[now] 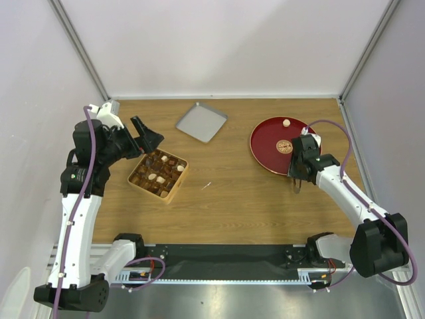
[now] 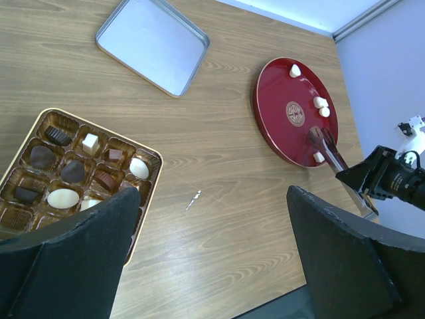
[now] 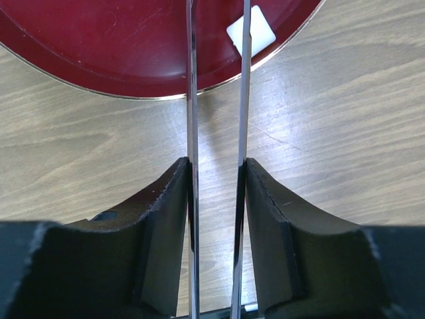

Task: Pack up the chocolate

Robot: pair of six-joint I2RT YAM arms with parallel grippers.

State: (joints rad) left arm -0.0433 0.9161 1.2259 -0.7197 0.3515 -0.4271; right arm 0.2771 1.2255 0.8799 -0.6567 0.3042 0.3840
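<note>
lab setting, white panel walls (image 1: 226, 40), wooden table (image 1: 232, 206)

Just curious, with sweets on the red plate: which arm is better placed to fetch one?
Right. The right gripper is shut on the tongs, tips over the plate beside a white chocolate; the left gripper hangs open by the box.

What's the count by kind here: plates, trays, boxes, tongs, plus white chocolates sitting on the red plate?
Red plate: 1
Silver tray: 1
Compartment box: 1
Tongs: 1
White chocolates visible on the plate: 4
Total: 8
</note>
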